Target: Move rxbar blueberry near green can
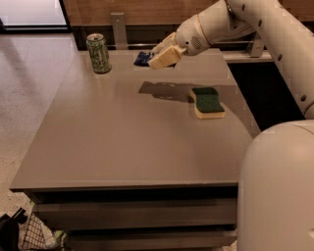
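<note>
Grey table [122, 137], bar held aloft.
Gripper [158, 56] clamps rxbar blueberry [143, 59]; green can [98, 53] stands apart, beyond the bar's free end.

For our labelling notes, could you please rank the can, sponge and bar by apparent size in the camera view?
Largest: sponge and can, alike; sponge nearer, so unranked.
Smallest: bar, partly hidden by the tool holding it above the table.

Grey-brown desk [122, 147] w/ shelves beneath fills the rm. Speckled pale floor [29, 98] at L, bright opening [29, 12] top L. Wood-panel wall [142, 10] at back, dark strip below. Wire basket [32, 236] bottom L. Claw [156, 59], gripping rxbar blueberry [142, 59], above desk's far edge.
</note>
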Robot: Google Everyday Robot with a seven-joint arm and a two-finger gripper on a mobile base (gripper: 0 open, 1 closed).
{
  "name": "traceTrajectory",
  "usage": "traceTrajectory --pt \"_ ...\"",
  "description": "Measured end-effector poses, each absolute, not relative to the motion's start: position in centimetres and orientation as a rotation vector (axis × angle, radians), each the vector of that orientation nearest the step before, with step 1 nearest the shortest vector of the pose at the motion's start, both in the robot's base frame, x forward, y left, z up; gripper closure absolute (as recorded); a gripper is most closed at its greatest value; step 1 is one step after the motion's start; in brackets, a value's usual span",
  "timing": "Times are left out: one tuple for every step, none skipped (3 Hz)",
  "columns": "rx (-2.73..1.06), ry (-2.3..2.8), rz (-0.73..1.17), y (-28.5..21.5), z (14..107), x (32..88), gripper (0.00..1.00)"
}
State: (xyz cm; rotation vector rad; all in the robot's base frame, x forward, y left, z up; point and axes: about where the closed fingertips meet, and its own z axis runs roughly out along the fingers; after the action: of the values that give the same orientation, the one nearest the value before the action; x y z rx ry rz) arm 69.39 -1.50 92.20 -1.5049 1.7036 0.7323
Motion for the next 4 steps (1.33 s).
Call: traceTrajectory --pt "-1.315 1.623 0.597 0.4 98.7 73.5 1.0" --pt "-1.227 1.647 0.557 3.7 98.2 74.7 1.0" --pt "-1.178 1.728 0.555 7.3 94.6 76.3 1.0" --pt "-1.157 1.817 0.567 9.2 90.5 77.3 1.0"
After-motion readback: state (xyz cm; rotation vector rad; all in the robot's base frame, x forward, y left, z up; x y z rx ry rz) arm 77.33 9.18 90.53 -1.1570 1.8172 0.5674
